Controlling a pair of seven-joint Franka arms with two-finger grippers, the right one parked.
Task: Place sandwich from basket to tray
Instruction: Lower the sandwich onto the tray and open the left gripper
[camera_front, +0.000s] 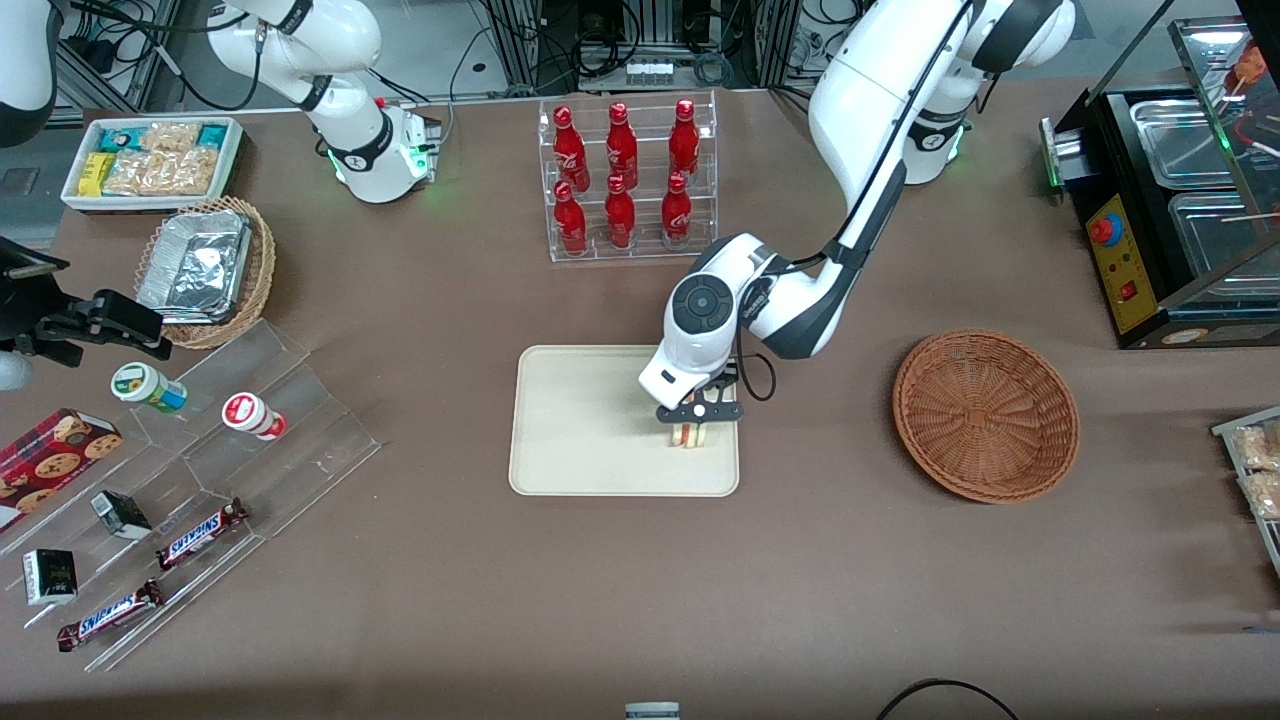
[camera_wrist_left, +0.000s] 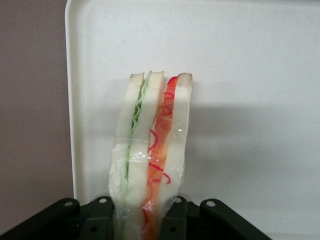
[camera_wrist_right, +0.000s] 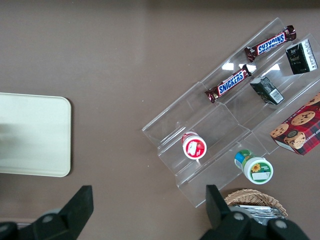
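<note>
- Fingers (camera_wrist_left: 175, 220) were clamped on the sandwich (camera_wrist_left: 150, 160), one on each bread face (seen in the wrist view, wrap film creased at the grip).
- Gripper (camera_front: 699, 412) was low over the tray (camera_front: 580, 420), at the tray end nearest the basket (camera_front: 985, 415).
- Sandwich (camera_front: 690, 434) stood on edge within the tray rim, cut side with green and red-orange layers facing the wrist camera; whether its lower edge touched the tray surface could not be told.
- Tray (camera_wrist_left: 240, 65) surface around the sandwich was bare cream; one rounded corner and the brown table (camera_wrist_left: 30, 110) beside it showed in the wrist view.
- Basket sat on the table well apart from the tray, toward the working arm's end, with nothing in it.
- Bottle rack (camera_front: 628, 178) with six red bottles stood farther from the front camera than the tray.
- Toward the parked arm's end: tan basket with foil containers (camera_front: 205, 268), white bin of snacks (camera_front: 152, 160), clear stepped stand (camera_front: 200, 470) holding two small cups and Snickers bars (camera_front: 200, 533).
- Black warming cabinet (camera_front: 1175, 190) stood at the working arm's end of the table.
</note>
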